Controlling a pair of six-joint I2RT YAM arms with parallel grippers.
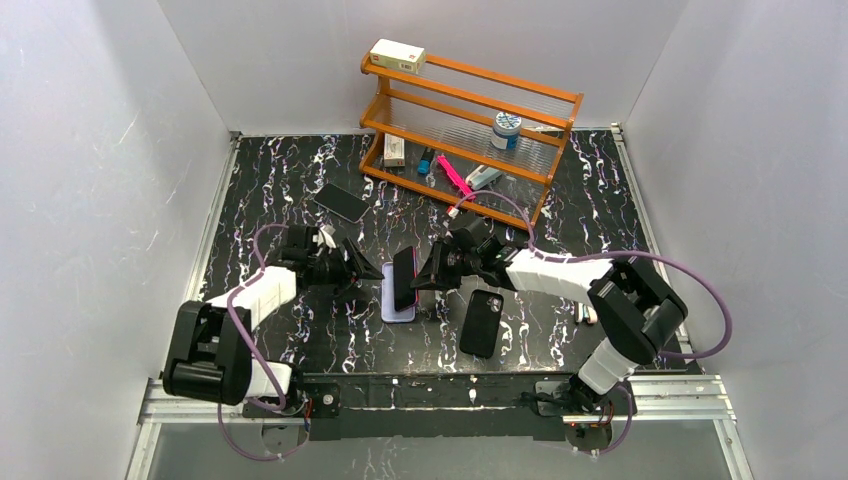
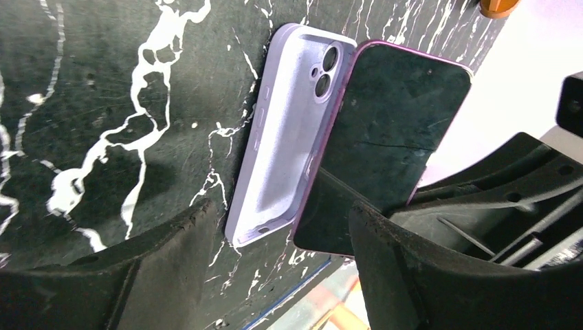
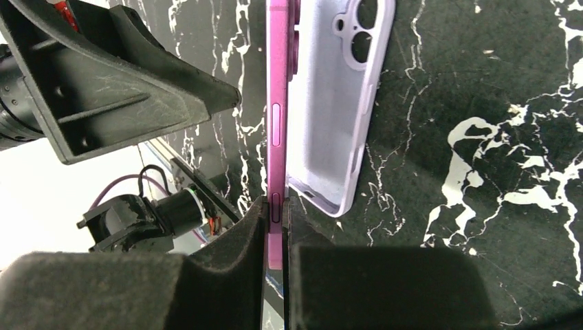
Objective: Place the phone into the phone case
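Observation:
My right gripper (image 1: 425, 275) (image 3: 276, 206) is shut on a pink-edged phone (image 1: 405, 278) (image 3: 278, 103) with a dark screen (image 2: 385, 137). It holds the phone tilted in the air. An empty lavender case (image 1: 392, 310) (image 2: 289, 130) (image 3: 330, 110) lies open side up on the table, right beside that phone. My left gripper (image 1: 362, 270) (image 2: 275, 220) is open, its jaws either side of the case's near end and the phone's corner. A plain black phone (image 1: 342, 202) lies at the back left. A matte black case (image 1: 481, 322) with a camera cutout lies right of centre.
A wooden rack (image 1: 470, 110) stands at the back with a box (image 1: 397, 56) on top, a jar (image 1: 506, 129) and several small items on its shelves. White walls close in the left, right and back of the marbled black table (image 1: 280, 180).

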